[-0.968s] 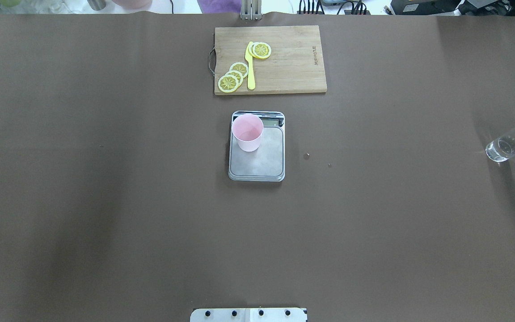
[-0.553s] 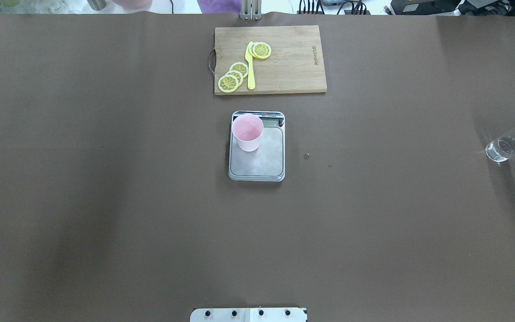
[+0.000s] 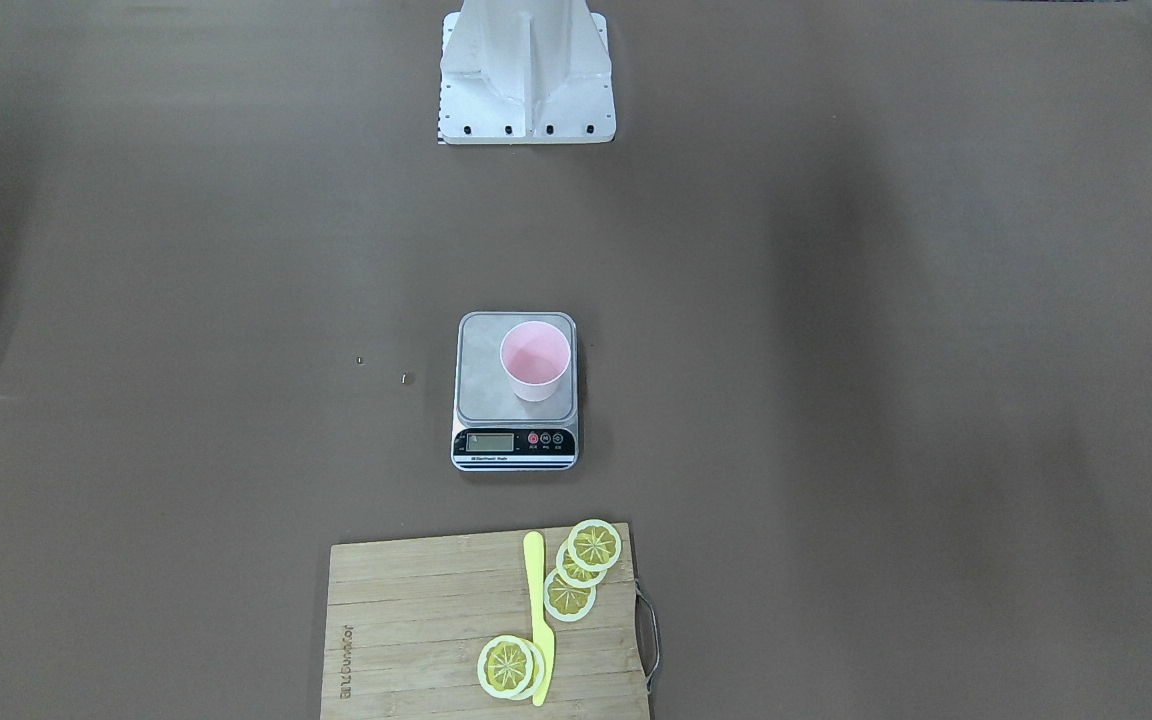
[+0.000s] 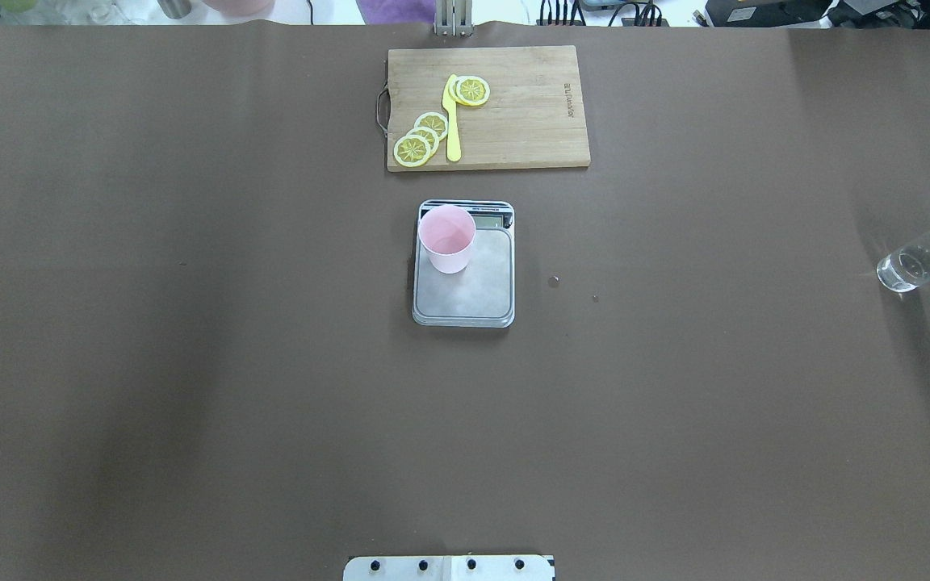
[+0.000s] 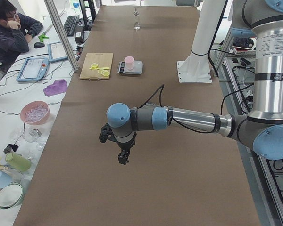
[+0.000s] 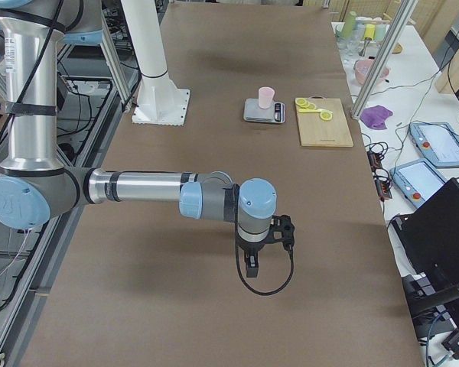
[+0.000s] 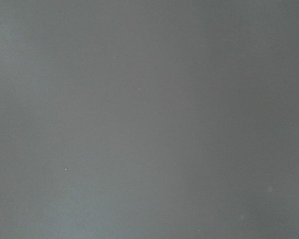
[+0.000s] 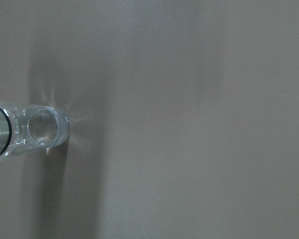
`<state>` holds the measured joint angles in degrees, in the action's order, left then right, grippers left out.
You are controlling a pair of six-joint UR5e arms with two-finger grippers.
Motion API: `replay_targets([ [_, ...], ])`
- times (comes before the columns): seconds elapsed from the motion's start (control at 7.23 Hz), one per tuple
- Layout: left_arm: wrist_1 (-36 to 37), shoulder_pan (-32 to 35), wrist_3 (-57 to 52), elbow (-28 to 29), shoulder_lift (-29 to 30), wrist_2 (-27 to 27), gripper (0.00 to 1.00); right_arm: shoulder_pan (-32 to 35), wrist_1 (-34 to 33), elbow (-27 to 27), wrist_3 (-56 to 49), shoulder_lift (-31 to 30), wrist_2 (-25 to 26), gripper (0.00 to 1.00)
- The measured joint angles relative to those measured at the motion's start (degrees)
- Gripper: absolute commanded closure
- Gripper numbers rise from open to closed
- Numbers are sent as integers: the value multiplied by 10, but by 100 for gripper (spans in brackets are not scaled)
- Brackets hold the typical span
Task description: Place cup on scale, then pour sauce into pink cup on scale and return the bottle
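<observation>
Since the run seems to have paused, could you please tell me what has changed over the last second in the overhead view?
Nothing visibly changed. The pink cup stands on the scale as before, the glass bottle is unmoved near the table's end on the robot's right, and the lemon slices and yellow knife lie where they were on the cutting board.

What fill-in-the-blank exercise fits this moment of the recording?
1. The ____ cup stands upright on the scale.
2. The bottle stands on the table at the robot's ____ end, well apart from the scale.
3. On the cutting board, a yellow knife lies among ____ slices.
Missing words: pink; right; lemon.
</observation>
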<state>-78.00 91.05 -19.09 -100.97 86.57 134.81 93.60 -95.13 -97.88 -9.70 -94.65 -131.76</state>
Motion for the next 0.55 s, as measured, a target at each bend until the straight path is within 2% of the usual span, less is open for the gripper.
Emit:
replay_targets([
  [0.55, -6, -1, 0, 12, -3, 2, 2, 0, -1, -28, 0, -11, 3, 0],
])
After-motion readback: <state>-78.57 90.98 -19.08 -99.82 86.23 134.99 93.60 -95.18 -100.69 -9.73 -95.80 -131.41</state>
